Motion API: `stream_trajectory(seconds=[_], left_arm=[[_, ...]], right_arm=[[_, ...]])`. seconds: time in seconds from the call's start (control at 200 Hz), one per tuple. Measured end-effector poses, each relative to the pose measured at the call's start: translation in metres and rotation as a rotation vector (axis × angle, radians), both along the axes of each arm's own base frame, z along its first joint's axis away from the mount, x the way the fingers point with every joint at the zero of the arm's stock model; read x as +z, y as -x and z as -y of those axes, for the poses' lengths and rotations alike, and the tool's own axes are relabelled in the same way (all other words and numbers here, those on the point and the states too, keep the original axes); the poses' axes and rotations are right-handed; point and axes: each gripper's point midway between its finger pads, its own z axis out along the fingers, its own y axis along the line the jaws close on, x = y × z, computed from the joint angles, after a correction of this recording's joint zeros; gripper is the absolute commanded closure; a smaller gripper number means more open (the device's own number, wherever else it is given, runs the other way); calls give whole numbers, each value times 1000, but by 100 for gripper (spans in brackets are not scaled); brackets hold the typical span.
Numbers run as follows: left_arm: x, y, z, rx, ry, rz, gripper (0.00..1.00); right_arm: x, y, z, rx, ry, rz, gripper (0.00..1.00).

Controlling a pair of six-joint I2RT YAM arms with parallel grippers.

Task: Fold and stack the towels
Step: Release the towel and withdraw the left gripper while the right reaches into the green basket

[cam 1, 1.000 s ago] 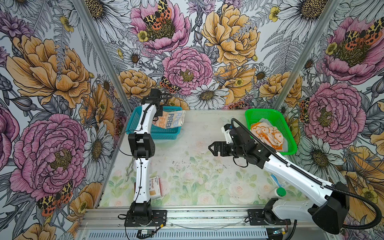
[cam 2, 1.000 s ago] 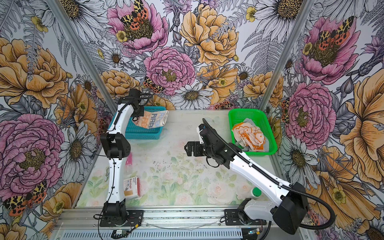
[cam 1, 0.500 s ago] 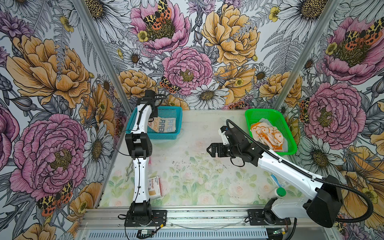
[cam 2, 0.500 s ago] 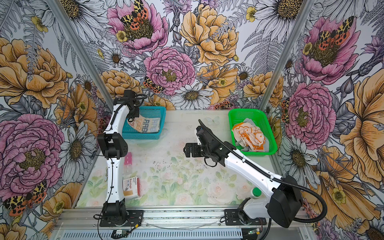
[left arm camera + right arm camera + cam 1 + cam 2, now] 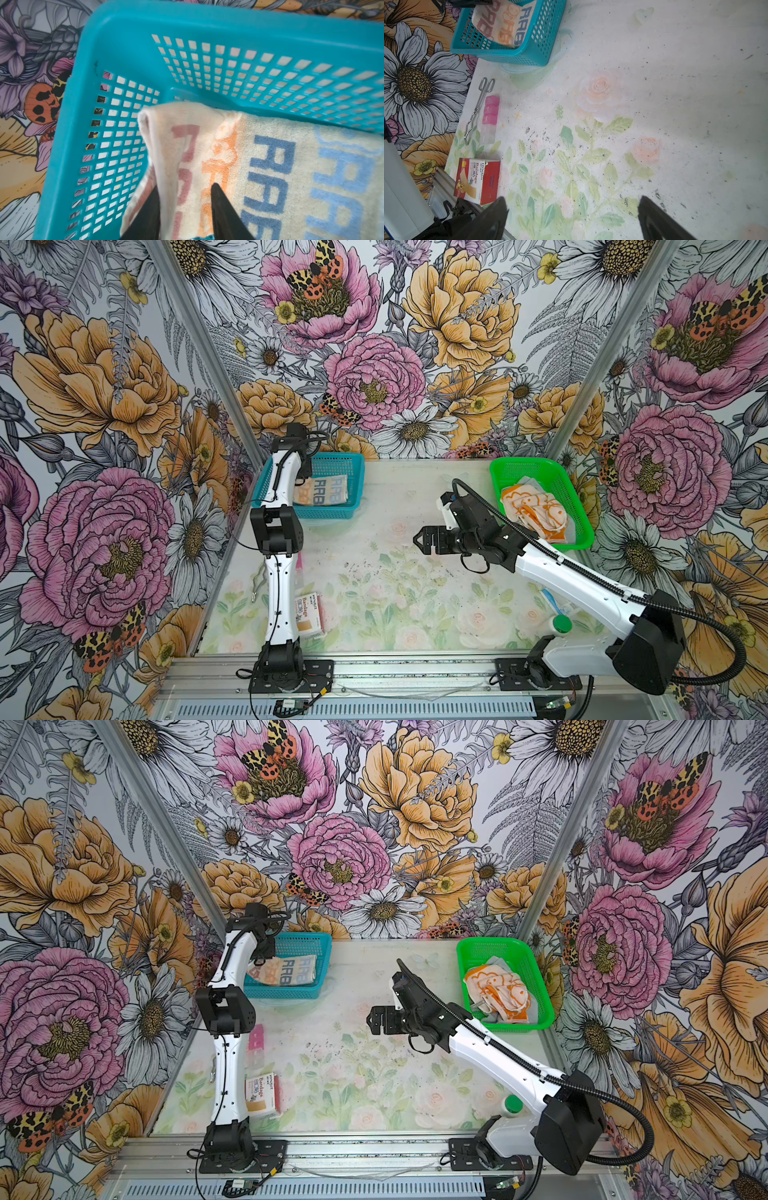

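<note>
Towels sit in two places. The cream terry cloth with orange, brown and blue "RABBIT" lettering [image 5: 328, 491] lies folded into a flat packet inside the teal plastic mesh basket [image 5: 347, 456] at the far left of the table. The white cloth with orange cartoon prints lies crumpled in the green plastic mesh basket [image 5: 525, 462] at the far right, with a plain grey cloth [image 5: 524, 482] showing at its edges beneath it. By that reckoning one of the three looks folded and set down as the base of a stack, and two are left to fold and lay on top. The left gripper [image 5: 185, 186] hangs directly over the cream cloth's left end, its jaws partly parted and straddling a raised fold along the cloth's edge. It looks to be touching that fold without clamping it. The right gripper [image 5: 420, 540] hovers over the middle of the table, between the two baskets and apart from both, its jaws spread wide with nothing in them.
</note>
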Motion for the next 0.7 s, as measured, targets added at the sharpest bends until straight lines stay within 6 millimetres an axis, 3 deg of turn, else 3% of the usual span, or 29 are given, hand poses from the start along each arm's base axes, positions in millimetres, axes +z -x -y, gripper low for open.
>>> stream_trajectory(seconds=[0.175,0.335,0.485,0.565,0.63,0.7], left_arm=[[7,-2,-4,19,-9,24,42],[7,-5,9,6,25,34,37],[-9,-3,51,-52,165,5,36],[-14,3,76,-85,215,-19,26],[-8,8,97,-121,231,-26,22],[14,13,121,-172,251,-3,19]], right_arm=[[-11,-3,-1,-2,17,-25,1],[-22,-3,-4,8,29,-56,1],[-25,-2,-5,18,32,-62,1],[-22,-2,-4,21,33,-47,1],[-16,-2,1,16,32,-21,1],[-5,-1,8,6,16,8,1]])
